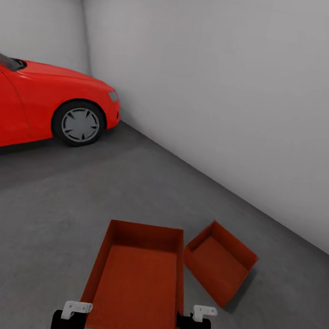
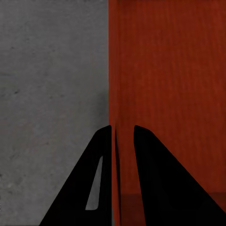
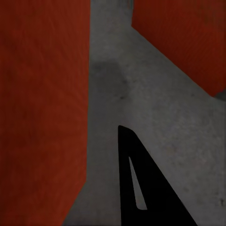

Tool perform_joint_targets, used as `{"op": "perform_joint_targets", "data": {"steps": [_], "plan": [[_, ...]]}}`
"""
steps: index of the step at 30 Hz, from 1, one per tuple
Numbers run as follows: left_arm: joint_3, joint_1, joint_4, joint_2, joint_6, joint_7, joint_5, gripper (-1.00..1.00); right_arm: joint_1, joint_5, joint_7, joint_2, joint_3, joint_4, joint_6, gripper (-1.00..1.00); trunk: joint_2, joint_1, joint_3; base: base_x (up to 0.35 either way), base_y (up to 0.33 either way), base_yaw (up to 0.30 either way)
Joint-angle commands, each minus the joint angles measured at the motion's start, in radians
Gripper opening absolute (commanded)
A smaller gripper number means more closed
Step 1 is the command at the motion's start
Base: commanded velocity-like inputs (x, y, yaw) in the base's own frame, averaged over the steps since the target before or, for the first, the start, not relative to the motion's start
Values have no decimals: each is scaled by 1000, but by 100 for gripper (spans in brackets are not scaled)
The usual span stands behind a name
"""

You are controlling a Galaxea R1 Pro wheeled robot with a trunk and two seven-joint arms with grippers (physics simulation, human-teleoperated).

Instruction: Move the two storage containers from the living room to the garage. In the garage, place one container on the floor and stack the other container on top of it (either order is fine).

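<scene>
My left gripper [image 2: 123,141] has its two fingers either side of the left wall of the nearer container [image 1: 138,280], pinching it close to the corner nearest me; in the left wrist view the thin orange-red wall runs straight up between the black fingers. My right gripper [image 1: 194,320] sits at the opposite near corner, and in the right wrist view I see one finger [image 3: 141,188] on the outside of the right wall, so I take it to be clamped there too, though I cannot tell for certain. I judge the bin is carried between both arms above the floor [image 1: 42,230] of the garage. The second container [image 1: 219,269] rests on the concrete just ahead and to the right of the held one, turned at an angle, their nearest corners almost meeting in the head view. To stack well, I should keep both wrists level so the thin walls do not twist, swing the held bin right and forward over the other, rotate it to match that skewed outline, then lower evenly before letting go. The red car [image 1: 41,102] stands well apart to the left.
</scene>
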Motion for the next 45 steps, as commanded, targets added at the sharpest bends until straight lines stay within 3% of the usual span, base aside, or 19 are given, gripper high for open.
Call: {"op": "perform_joint_targets", "data": {"steps": [1, 16, 45], "plan": [[16, -1, 0, 1, -2, 9, 13, -100, -1, 0, -12, -16, -8, 1, -4, -100, 0, 1, -1, 325, 107, 0], [16, -1, 0, 1, -2, 9, 13, -100, -1, 0, -12, -16, -8, 1, -4, -100, 0, 1, -1, 286, 88, -50], [16, -1, -2, 1, -4, 9, 13, -100, -1, 0, -12, -16, -8, 1, -3, -100, 0, 1, -1, 10, 2, -263]]}}
